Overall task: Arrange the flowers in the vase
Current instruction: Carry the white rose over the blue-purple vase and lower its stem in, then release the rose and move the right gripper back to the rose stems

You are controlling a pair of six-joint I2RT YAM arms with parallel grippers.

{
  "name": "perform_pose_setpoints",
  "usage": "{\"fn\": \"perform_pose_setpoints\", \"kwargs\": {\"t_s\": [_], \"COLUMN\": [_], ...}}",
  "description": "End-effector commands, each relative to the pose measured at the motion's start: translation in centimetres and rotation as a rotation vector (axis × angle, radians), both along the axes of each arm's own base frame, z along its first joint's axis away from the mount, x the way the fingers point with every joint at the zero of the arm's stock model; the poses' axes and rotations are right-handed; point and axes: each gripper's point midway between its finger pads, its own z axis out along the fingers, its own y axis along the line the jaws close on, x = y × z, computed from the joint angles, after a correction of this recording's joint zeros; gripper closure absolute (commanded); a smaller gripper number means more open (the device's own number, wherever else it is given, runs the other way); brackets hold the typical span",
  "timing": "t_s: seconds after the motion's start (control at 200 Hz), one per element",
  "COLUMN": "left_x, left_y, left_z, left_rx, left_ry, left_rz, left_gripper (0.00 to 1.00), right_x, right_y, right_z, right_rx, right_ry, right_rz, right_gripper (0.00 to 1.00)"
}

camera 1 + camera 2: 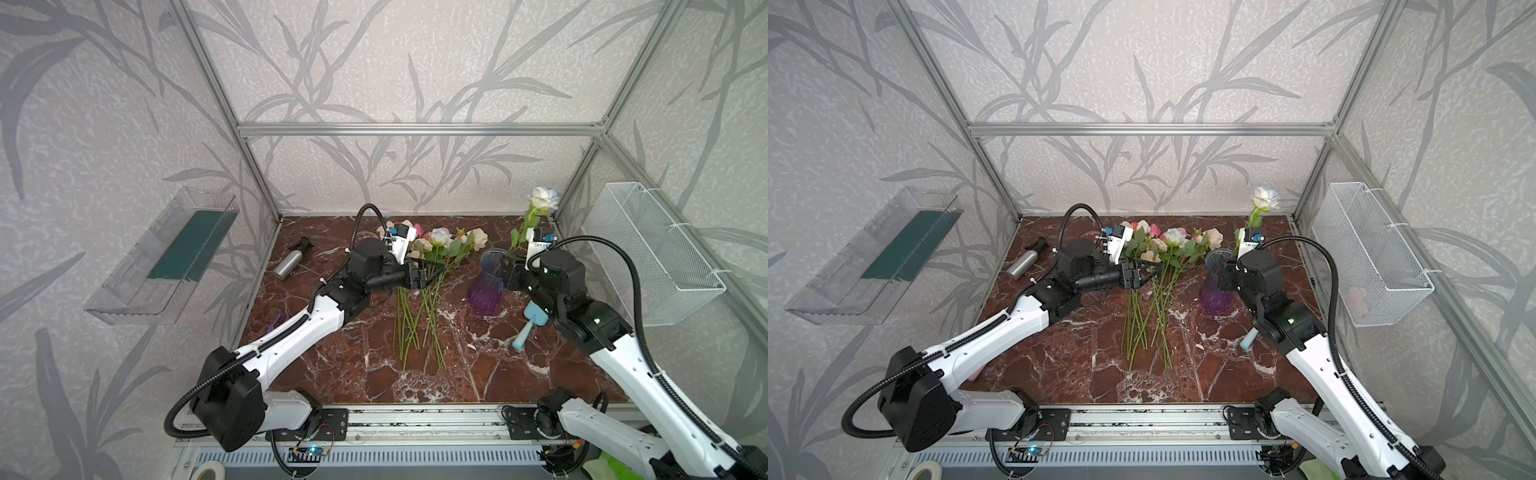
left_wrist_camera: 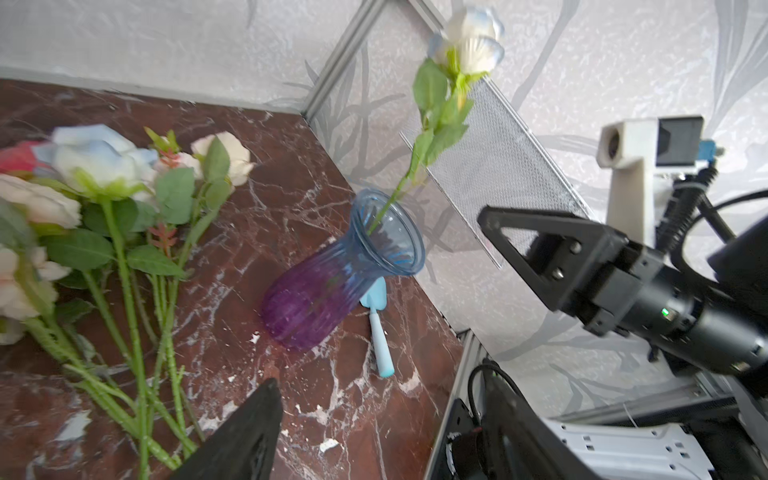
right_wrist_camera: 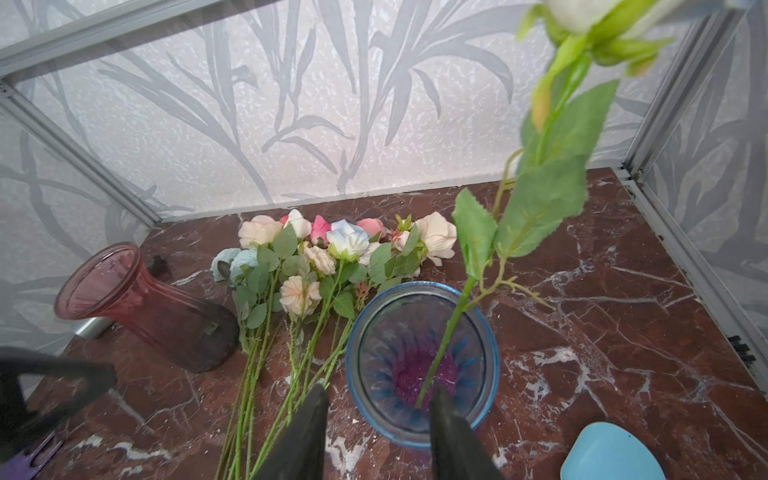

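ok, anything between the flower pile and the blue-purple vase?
Only bare marble table lies between the flowers and the vase. But the right tool, jaws apart, hangs at the vase's near rim, and a white rose already stands inside.

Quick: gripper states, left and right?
Left gripper: open, holding nothing, near the flowers on the table.
Right gripper: open, holding nothing; a rose stands in the vase.

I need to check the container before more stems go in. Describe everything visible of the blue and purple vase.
The vase is ribbed clear glass, blue at the flared rim fading to purple at the rounded base. It stands upright on the marble table, right of the loose flowers. One white rose leans in it. A light blue scraper lies by its base. The open right gripper hovers at the rim.
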Motion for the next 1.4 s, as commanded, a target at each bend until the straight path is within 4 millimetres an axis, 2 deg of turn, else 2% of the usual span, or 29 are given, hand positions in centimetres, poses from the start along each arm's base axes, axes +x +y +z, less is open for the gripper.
{"fn": "perform_pose_setpoints", "kwargs": {"t_s": [0.0,0.12,0.24,0.295,0.44,0.64,0.76,0.78,0.845,1.005,1.215,1.394], "left_x": [2.7,5.5,6.8,6.8,6.6,6.5,6.7,6.8,7.0,7.1,7.5,7.8], "left_y": [4.0,9.3,14.1,15.7,18.0,18.3,18.5,18.5,18.5,18.4,18.5,18.3], "left_z": [2.1,1.9,2.3,2.8,3.8,4.7,4.4,4.3,4.2,4.4,4.2,4.0], "left_rx": [-0.004,0.009,-0.001,-0.004,-0.021,-0.083,-0.085,-0.086,-0.095,-0.122,-0.15,-0.173], "left_ry": [-0.046,-0.041,-0.068,-0.09,-0.126,-0.134,-0.124,-0.12,-0.111,-0.101,-0.082,-0.063], "left_rz": [0.181,0.398,0.583,0.635,0.717,0.707,0.71,0.709,0.704,0.688,0.678,0.659], "left_gripper": [0.22,0.22,0.22,0.22,0.23,0.24,0.24,0.24,0.24,0.25,0.26,0.27], "right_x": [-1.1,-1.9,-1.6,-1.1,1.0,3.8,5.0,5.2,5.6,6.3,7.0,8.1], "right_y": [2.2,6.5,10.0,11.5,13.5,15.3,15.8,16.0,16.3,16.8,16.7,17.1], "right_z": [-0.5,-2.8,-6.2,-7.9,-11.3,-14.6,-17.0,-18.3,-19.8,-21.6,-25.1,-26.2], "right_rx": [-0.031,-0.089,-0.104,-0.123,-0.106,-0.078,-0.079,-0.088,-0.074,-0.101,-0.091,-0.053], "right_ry": [0.07,0.146,0.255,0.306,0.368,0.375,0.444,0.468,0.502,0.531,0.619,0.652], "right_rz": [0.04,0.101,0.128,0.139,0.07,-0.018,-0.059,-0.064,-0.065,-0.071,-0.093,-0.072], "right_gripper": [0.6,0.62,0.65,0.67,0.7,0.66,0.64,0.64,0.64,0.64,0.64,0.7]}}
